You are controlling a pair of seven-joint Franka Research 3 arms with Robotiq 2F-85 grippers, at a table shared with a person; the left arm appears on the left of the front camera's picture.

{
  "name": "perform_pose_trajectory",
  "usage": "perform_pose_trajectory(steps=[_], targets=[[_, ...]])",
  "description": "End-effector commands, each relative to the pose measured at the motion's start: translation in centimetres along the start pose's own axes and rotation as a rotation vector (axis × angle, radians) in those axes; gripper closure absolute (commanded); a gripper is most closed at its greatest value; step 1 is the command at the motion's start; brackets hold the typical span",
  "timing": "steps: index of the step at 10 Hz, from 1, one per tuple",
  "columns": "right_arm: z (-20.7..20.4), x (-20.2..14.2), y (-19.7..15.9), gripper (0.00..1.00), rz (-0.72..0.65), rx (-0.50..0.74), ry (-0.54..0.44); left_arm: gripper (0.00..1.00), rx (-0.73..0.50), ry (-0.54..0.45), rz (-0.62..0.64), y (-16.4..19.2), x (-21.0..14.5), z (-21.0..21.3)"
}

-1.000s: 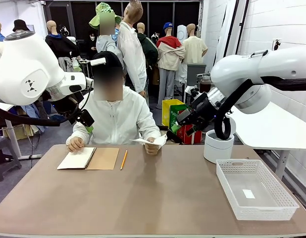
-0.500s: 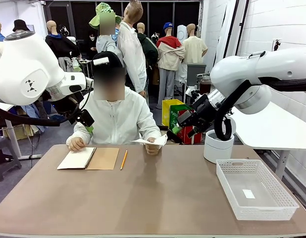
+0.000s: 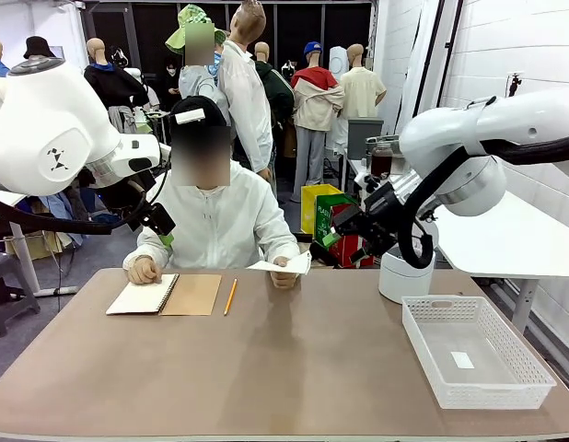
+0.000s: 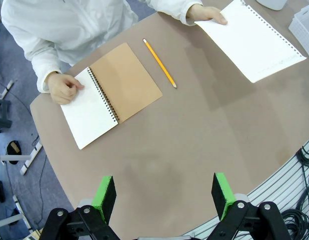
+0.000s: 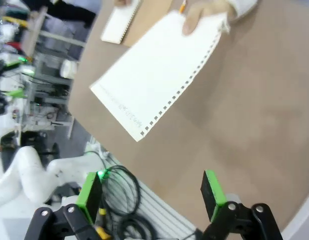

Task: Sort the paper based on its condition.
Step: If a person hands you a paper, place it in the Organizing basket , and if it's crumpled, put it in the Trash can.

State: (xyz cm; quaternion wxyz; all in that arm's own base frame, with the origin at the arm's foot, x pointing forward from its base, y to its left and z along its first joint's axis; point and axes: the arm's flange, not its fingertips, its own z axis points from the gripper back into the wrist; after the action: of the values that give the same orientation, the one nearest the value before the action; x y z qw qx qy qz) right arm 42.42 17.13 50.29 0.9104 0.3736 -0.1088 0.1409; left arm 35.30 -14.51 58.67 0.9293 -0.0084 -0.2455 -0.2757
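facing the wide right jaws, well apart: 1 paper sheet [image 5: 157, 75]

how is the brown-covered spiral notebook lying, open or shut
Open: the brown-covered spiral notebook lies flat, its cover spread beside a white page.

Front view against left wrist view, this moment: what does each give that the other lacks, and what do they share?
Front view: the right claw, open, in the air near the paper, and the label lying in the white basket. Left wrist view: the punched holes along the paper's edge, and the left claw, jaws wide apart. Both: the person's hand holding the paper, the open notebook, the pencil.
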Motion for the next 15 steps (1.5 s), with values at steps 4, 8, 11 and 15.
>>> perform_pose_trajectory(steps=[4, 8, 11, 15], targets=[[-2.4, 0.3, -6.0, 0.00, -0.422, 0.279, -0.025, 0.00, -0.002, -0.006, 0.001, 0.1, 0.0, 0.0], [-7.3, 0.5, -8.7, 0.00, -0.549, 0.380, -0.029, 0.00, -0.002, -0.006, 0.001, 0.1, 0.0, 0.0], [-7.2, 0.0, -8.7, 0.00, -0.568, 0.370, 0.001, 0.00, -0.002, -0.006, 0.001, 0.1, 0.0, 0.0], [-8.1, 0.5, -9.2, 0.00, -0.615, 0.422, 0.002, 0.00, -0.002, -0.006, 0.001, 0.1, 0.0, 0.0]])
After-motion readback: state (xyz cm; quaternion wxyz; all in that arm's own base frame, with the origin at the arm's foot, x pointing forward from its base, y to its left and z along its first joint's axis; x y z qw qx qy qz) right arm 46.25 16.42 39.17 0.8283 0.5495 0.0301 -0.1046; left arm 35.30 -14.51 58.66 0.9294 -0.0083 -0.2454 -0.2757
